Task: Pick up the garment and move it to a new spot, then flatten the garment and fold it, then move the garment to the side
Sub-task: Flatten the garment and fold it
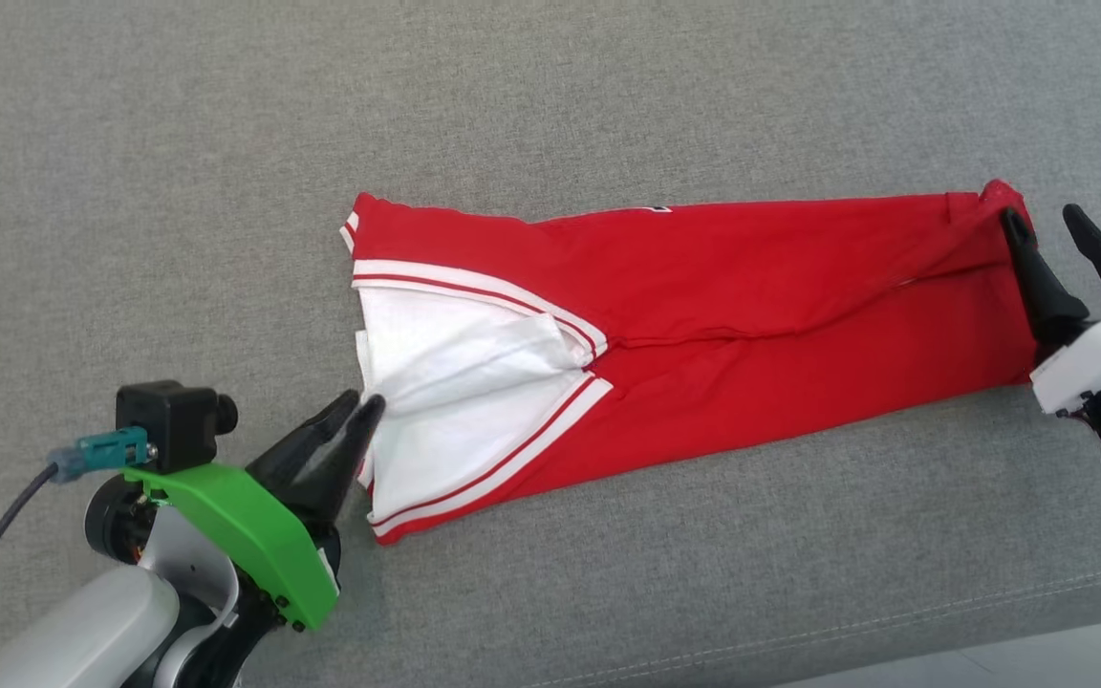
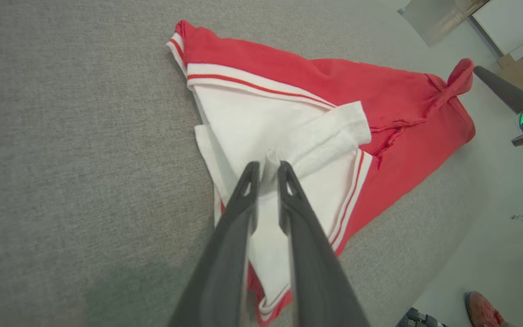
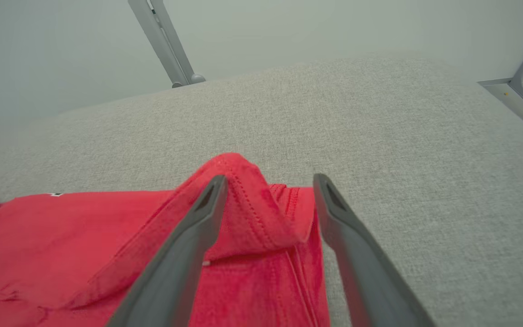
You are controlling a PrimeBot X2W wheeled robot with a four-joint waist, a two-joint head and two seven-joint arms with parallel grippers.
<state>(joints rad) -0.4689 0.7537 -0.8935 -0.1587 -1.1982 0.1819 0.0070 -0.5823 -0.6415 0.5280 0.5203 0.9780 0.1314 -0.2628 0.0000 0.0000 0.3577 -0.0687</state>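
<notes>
— Starting with the head view: where is the garment (image 1: 751,287)?
— Stretched flat across the grey upholstered surface (image 1: 608,86), its white end by the left gripper (image 1: 364,401) and its red end at the right gripper (image 1: 1043,218).
— Left wrist view?
— Jaws almost together, a ridge of white cloth seemingly pinched between them, though the contact is hard to see.
— Right wrist view?
— Jaws wide apart, a raised red corner fold leaning on one finger (image 3: 207,204), nothing gripped.

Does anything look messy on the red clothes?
Yes. The garment lies mostly flat, but its corner by the open right gripper is bunched up in a peak, and a white flap near the left gripper sits crooked.
</notes>
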